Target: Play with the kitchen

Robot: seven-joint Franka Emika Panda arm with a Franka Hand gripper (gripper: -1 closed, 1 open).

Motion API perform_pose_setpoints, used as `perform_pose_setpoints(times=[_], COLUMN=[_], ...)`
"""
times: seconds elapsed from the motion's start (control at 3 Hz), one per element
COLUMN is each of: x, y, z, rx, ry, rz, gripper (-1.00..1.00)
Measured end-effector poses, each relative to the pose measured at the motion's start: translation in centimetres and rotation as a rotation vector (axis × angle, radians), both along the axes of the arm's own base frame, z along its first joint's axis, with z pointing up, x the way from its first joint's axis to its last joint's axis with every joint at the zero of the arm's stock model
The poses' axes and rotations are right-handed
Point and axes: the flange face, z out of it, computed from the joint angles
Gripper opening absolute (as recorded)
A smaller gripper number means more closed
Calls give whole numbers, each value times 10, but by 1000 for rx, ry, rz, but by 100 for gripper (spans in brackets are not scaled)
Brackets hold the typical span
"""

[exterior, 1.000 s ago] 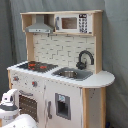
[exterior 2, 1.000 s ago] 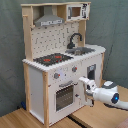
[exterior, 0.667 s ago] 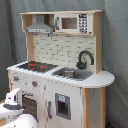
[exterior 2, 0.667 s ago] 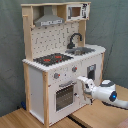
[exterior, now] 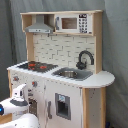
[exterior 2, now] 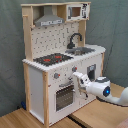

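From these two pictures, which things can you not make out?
- Gripper: its tip lies against the kitchen front in the second exterior view; open or shut is not visible.
- Oven door: in the first exterior view the arm covers most of it.
- Sink: its inside is too blurred in both exterior views.
- Kitchen's base: cut off by the first exterior view's bottom edge.

Grey curtain, wooden floor
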Motion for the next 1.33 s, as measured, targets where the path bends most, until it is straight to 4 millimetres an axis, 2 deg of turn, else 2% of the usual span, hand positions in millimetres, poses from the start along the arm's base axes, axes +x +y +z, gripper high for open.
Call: perform_pose_setpoints(times=[0.33, 0.67, 1.0, 1.33], x=[0, 0, -10, -22], y=[4, 4, 13, 20], z=[0, 0, 13, 13], rx=[5, 5, 39, 38], ry=[1, 1, -11, -14], rz=[5, 5, -34, -75], gripper=[100, -100, -100, -100])
